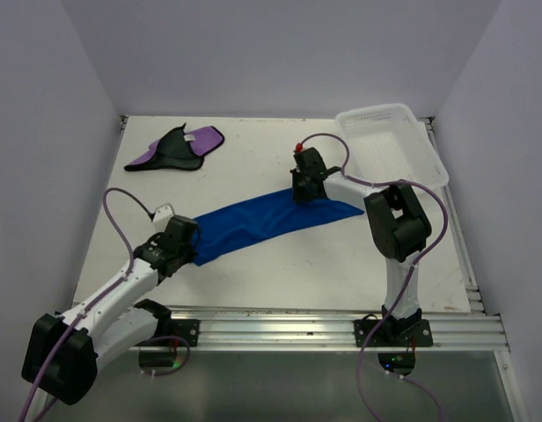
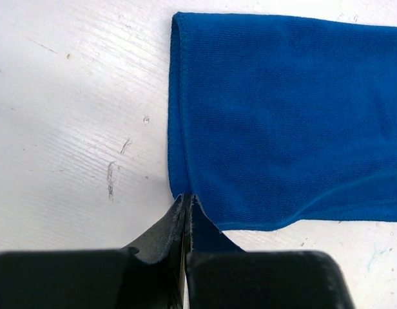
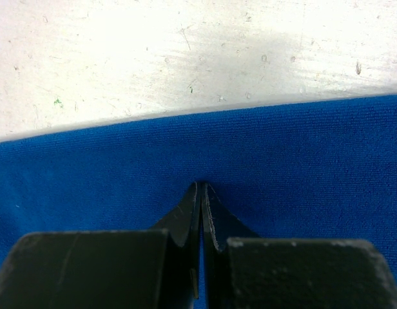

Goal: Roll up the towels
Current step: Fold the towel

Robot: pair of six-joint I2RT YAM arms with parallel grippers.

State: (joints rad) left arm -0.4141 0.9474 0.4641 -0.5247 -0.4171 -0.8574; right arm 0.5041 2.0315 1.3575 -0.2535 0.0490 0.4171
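Observation:
The blue towel [image 1: 262, 224] lies folded in a long band slanting across the middle of the table, stretched between both grippers. My left gripper [image 1: 194, 250] is shut on its near-left corner. In the left wrist view the closed tips [image 2: 187, 197] meet the corner of the blue towel [image 2: 282, 116]. My right gripper [image 1: 304, 197] is shut on the band a little right of its middle. The right wrist view shows my right gripper [image 3: 202, 185] pinching a ridge of the blue towel [image 3: 121, 180], with blue showing between the fingers. The purple towel [image 1: 179, 149], black side partly up, lies crumpled at the back left.
A white mesh basket [image 1: 390, 145] sits tilted at the back right corner, just behind the right arm. White walls close the table on three sides. A metal rail [image 1: 341, 330] runs along the near edge.

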